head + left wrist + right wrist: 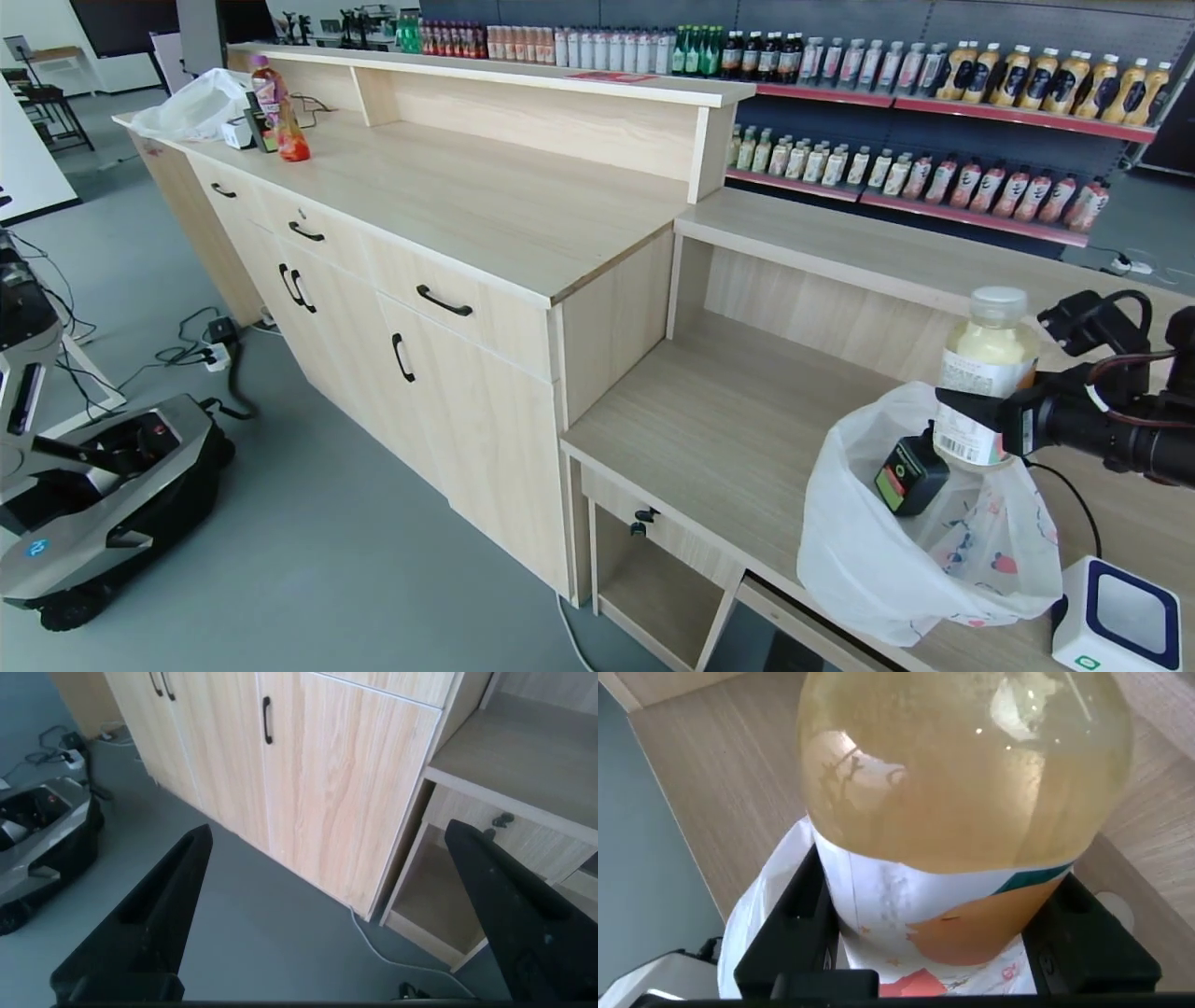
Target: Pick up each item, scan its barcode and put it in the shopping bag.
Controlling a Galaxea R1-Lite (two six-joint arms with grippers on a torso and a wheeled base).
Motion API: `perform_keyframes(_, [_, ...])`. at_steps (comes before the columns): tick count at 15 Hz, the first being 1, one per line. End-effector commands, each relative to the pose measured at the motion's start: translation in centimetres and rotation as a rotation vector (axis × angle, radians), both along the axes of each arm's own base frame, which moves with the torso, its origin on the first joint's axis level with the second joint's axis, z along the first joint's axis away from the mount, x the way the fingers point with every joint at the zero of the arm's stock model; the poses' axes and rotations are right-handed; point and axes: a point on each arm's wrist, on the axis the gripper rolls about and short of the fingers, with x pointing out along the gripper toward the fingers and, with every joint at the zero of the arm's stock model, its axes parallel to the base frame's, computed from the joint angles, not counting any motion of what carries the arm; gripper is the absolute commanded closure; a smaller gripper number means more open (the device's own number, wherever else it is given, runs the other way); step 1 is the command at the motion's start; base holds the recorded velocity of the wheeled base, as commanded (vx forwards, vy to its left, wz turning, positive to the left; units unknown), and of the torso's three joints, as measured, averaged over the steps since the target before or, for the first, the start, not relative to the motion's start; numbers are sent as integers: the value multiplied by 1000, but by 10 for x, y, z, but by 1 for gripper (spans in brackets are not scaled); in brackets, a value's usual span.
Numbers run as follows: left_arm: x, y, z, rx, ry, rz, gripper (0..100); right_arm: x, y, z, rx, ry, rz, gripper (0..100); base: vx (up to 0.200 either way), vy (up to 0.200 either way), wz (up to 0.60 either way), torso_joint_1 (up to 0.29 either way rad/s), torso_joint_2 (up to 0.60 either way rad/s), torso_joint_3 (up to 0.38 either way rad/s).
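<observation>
My right gripper (971,415) is shut on a pale yellow drink bottle (985,373) with a white cap, held upright just above the open white shopping bag (920,551) on the low counter. The right wrist view looks along that bottle (966,793), with black fingers (785,943) clamped on both sides of its label and the bag (761,910) below. A small black device with a green and red face (910,476) sits at the bag's mouth. My left gripper (322,915) hangs open over the grey floor, facing the cabinet doors.
A white barcode scanner (1116,621) stands on the low counter (719,420) to the right of the bag. The taller counter (448,187) carries another bottle (280,112) and a plastic bag (191,107) at its far end. Shelves of drinks (934,112) line the back wall.
</observation>
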Motion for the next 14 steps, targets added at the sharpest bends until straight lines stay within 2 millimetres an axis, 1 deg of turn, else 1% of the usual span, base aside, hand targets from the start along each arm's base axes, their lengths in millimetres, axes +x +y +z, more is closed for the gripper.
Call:
perform_keyframes(1, [0, 0, 0, 0, 0, 0, 0, 24, 3, -39, 46, 59, 116, 100, 0, 0, 0, 0, 0, 0])
perform_keyframes(3, [0, 0, 0, 0, 0, 0, 0, 30, 4, -50, 85, 53, 245, 100, 0, 0, 0, 0, 0, 0])
perform_keyframes(6, [0, 0, 0, 0, 0, 0, 0, 36, 4, -67, 96, 80, 259, 100, 0, 0, 0, 0, 0, 0])
perform_keyframes(8, [0, 0, 0, 0, 0, 0, 0, 44, 3, -78, 90, 55, 261, 100, 0, 0, 0, 0, 0, 0])
perform_keyframes(10, [0, 0, 0, 0, 0, 0, 0, 51, 2, -88, 97, 22, 312, 100, 0, 0, 0, 0, 0, 0])
perform_keyframes(11, [0, 0, 0, 0, 0, 0, 0, 53, 2, -91, 99, 11, 327, 100, 0, 0, 0, 0, 0, 0])
perform_keyframes(14, [0, 0, 0, 0, 0, 0, 0, 57, 2, -109, 101, 20, 341, 100, 0, 0, 0, 0, 0, 0])
